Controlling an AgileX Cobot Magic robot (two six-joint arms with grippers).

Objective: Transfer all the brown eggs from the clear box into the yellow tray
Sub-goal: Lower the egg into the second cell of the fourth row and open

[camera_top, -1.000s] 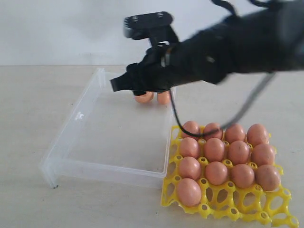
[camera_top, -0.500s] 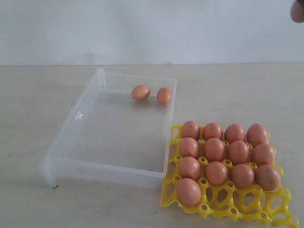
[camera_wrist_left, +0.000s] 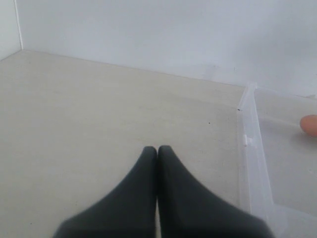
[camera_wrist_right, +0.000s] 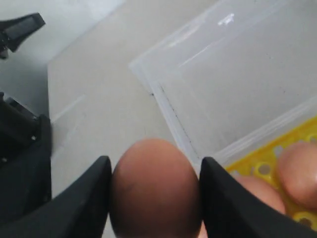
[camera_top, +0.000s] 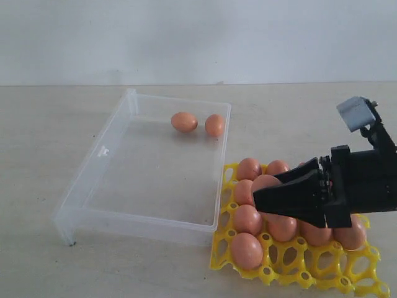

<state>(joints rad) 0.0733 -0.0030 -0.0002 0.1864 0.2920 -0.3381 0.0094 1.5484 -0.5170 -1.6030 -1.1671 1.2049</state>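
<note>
The black fingers [camera_wrist_right: 94, 198] of the right gripper [camera_wrist_right: 154, 163] stand wide apart, one pressed to each side of a smooth pinkish-brown oval egg [camera_wrist_right: 153, 193] that fills the gap between them. In the exterior view this gripper [camera_top: 263, 198] reaches in from the right, high over the bright yellow plastic lattice egg tray [camera_top: 218, 248]. The held egg [camera_top: 265, 182] shows just above its tip, over the tray's left half and clear of the eggs already seated there. Further brown eggs [camera_top: 247, 219] sit in the tray's round cups, some hidden behind the arm. The nearest row has one egg [camera_top: 246, 250] at its left end, with open cups [camera_top: 310, 268] beside it. The shallow transparent rectangular plastic box [camera_top: 99, 180] lies just left of the tray, their edges touching or nearly so, on a pale beige tabletop [camera_top: 43, 124]. Two eggs, one [camera_top: 184, 121] beside the other [camera_top: 214, 125], lie inside the clear box near its far right corner, close together but apart.

The left gripper [camera_wrist_left: 157, 148] has its two dark fingers [camera_wrist_left: 133, 198] pressed together with nothing between them. It hangs over bare tabletop just outside the box's wall [camera_wrist_left: 247, 163], and part of one egg [camera_wrist_left: 309, 125] shows inside the box at the picture's edge
</note>
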